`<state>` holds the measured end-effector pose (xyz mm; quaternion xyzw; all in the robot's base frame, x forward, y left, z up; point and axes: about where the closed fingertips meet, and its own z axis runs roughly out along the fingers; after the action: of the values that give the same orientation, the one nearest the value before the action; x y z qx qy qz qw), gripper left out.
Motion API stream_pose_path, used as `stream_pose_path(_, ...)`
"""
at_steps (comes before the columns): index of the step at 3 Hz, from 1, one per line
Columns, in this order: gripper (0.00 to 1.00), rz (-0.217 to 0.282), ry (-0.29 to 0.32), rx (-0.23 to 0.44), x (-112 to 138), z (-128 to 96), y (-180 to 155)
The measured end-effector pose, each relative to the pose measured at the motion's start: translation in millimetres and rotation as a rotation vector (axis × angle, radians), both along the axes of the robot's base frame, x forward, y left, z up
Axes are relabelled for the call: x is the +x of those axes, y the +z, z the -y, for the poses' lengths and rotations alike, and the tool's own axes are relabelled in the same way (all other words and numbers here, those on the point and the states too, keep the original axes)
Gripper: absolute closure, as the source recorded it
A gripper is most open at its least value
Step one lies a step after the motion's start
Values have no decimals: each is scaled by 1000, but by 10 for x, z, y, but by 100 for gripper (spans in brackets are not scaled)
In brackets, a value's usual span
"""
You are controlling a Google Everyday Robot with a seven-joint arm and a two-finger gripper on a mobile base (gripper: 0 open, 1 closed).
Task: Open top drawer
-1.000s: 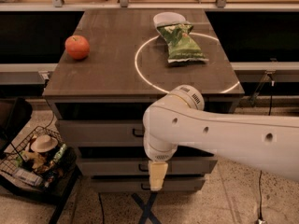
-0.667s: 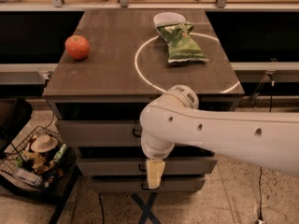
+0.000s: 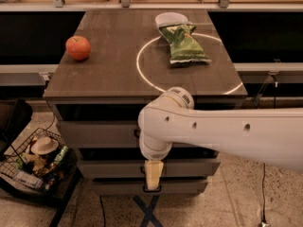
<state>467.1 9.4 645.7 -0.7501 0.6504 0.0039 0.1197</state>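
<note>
At the near left, low by the floor, stands a black wire basket (image 3: 19, 151). It is full of mixed small things: a pale hat-shaped object lies on top, and under it are packets and what looks like a bottle lying on its side; I cannot name them more exactly. At the far edge of the cabinet top (image 3: 109, 82) there is a white bowl (image 3: 169, 18). Its near part is covered by a green chip bag (image 3: 184, 44), and what is inside the bowl does not show. The bag lies partly inside a white circle (image 3: 139, 66) marked on the top. A red apple (image 3: 78, 48) stands well apart at the far left.

The top drawer (image 3: 94, 134) is directly under the cabinet top, below a dark gap. It is the tallest of three grey fronts – flat and plain, in line with the others. Its middle part is hidden behind the white arm (image 3: 227, 131), which comes in from the right. Below it are the middle drawer (image 3: 189, 167) and the lowest drawer (image 3: 118, 187).

The gripper (image 3: 152, 181) hangs from the arm's wrist and points downward in front of the two lower drawers – its yellowish tip is at the small black handle of the lowest one. Whether it is open or closed, I cannot tell.

The print on the chip bag is not readable.
</note>
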Motion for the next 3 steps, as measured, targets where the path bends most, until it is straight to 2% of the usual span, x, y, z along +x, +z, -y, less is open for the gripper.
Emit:
stream_pose_path(1, 18, -15, 17, 0, 32, -42, -110)
stream_pose_path(3, 64, -14, 18, -1, 24, -41, -104)
